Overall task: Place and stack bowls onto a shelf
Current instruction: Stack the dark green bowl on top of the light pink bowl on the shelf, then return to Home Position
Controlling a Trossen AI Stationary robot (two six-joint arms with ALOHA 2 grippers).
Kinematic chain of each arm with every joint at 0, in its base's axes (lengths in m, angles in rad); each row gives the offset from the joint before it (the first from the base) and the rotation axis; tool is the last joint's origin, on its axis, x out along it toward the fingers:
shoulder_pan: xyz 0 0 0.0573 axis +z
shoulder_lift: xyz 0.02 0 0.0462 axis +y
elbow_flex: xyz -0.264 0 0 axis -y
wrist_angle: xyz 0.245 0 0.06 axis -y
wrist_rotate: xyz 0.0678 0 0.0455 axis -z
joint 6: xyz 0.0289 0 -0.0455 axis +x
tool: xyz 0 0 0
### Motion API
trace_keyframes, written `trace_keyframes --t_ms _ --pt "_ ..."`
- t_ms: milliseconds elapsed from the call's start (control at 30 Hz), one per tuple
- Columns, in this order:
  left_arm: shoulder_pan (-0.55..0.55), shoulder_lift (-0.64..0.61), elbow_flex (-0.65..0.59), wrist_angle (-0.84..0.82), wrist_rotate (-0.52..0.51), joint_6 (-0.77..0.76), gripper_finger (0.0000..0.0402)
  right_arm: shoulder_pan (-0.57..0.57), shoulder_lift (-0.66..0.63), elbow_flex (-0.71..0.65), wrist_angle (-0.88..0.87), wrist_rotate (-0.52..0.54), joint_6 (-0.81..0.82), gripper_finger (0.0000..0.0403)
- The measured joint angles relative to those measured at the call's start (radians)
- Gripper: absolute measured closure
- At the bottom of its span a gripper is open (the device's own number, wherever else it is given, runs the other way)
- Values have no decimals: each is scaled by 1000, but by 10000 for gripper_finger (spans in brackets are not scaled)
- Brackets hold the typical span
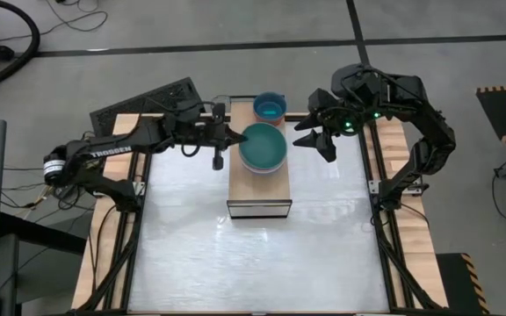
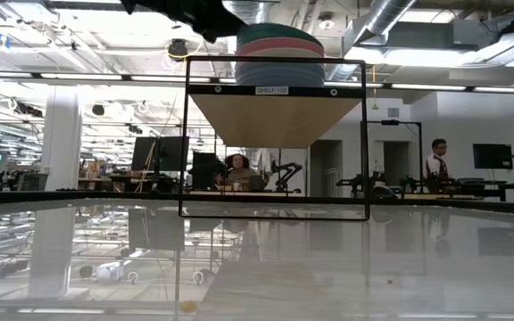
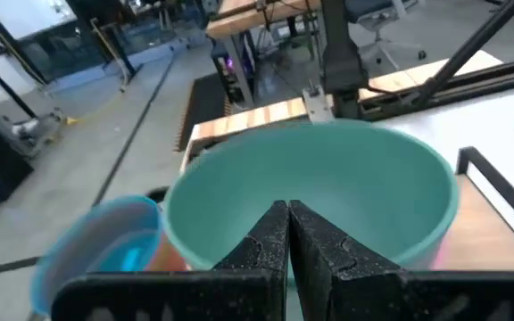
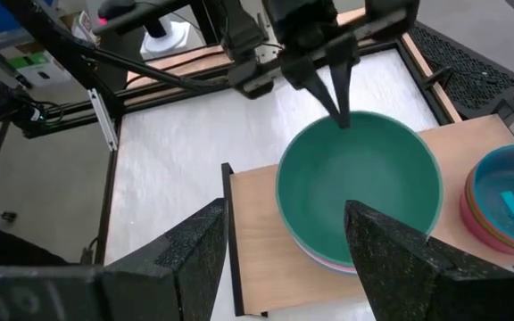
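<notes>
Shelf: the shelf (image 1: 259,189) stands on the table (image 1: 253,263) at mid-width, toward the far side. It is a light-wood board with a dark front edge. In the low view it is seen from below (image 2: 275,120), raised on a thin dark frame.

Big stack: the green bowl (image 1: 263,146) sits on top of a stack on the shelf. In the low view the stack (image 2: 280,61) shows a green layer above, pink under it and grey-blue lowest. In the right wrist view the green bowl (image 4: 359,185) has a pink rim showing just under it.

Small stack: a second stack (image 1: 270,108) stands beyond the first, at the shelf's far end, just beside it. Its top bowl is cyan, with a reddish rim below. The right wrist view shows the same stack (image 4: 505,203).

Left gripper: the left gripper (image 1: 235,136) is at the left rim of the green bowl. Its fingers (image 3: 270,245) are pressed together with nothing between them, tips at the bowl's rim. Whether they touch the rim cannot be told.

Right gripper: the right gripper (image 1: 314,140) hovers just right of the big stack, apart from it. Its fingers (image 4: 194,250) stand wide and hold nothing.

Room: people sit and stand at desks far behind the table in the low view.
</notes>
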State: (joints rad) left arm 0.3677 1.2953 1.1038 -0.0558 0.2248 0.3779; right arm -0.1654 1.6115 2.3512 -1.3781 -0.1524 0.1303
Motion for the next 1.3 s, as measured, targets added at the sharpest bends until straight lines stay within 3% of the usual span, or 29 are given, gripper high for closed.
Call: trace_keyframes --t_ms 200,400,667,833,933,1133,1300 --pt "2 0 -50 14 -5 -41 401 0 0 0 0 -2 0 154" --pt "1 -61 2 25 -28 -62 401 0 -1 0 14 -3 -5 154" --pt "1 -226 164 34 -30 -210 401 -1 -101 4 131 24 -89 154" --pt "1 -344 192 1 -22 -239 401 -8 -193 4 81 50 -251 154" --pt "1 -421 188 -94 -21 -310 401 -8 -244 -11 -36 46 -235 154" --pt "1 -581 130 -214 -19 -331 401 -8 -412 -170 140 15 -225 154" --pt "1 -763 -20 -274 -19 -459 401 -8 -643 -443 308 2 -140 154"
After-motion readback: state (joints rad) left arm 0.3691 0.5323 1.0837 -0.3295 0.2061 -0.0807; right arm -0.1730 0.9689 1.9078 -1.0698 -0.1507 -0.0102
